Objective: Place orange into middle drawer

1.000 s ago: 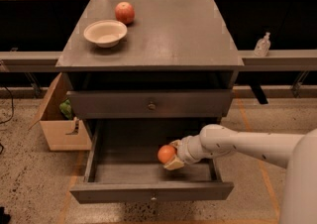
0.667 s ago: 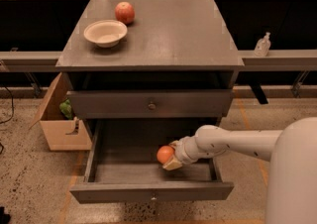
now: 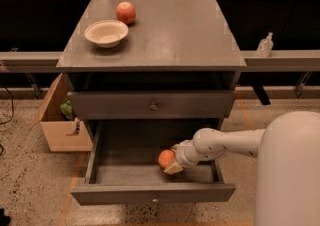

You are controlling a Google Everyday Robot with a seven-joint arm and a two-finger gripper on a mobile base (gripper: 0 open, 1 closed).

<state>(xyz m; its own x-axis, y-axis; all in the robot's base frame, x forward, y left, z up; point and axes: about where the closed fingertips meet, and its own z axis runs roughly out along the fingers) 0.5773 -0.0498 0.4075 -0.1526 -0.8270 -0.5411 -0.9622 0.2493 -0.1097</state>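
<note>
The orange (image 3: 165, 158) is round and bright orange. My gripper (image 3: 170, 161) is opening to let go of it inside the open middle drawer (image 3: 150, 194), right of centre and low over the drawer's floor. The white arm reaches in from the right. The drawer is dark grey and pulled well out, with a small knob on its front. The closed grey drawer front (image 3: 152, 105) sits above it.
On the cabinet top (image 3: 170, 30) stand a cream bowl (image 3: 106, 33) and a red-and-yellow apple (image 3: 126, 12). A cardboard box (image 3: 60, 127) sits on the floor at the left. A sanitiser bottle (image 3: 265, 45) stands on the ledge at the right.
The gripper and orange have stayed at almost the same spot in the drawer. The white arm's near part now fills more of the lower right.
</note>
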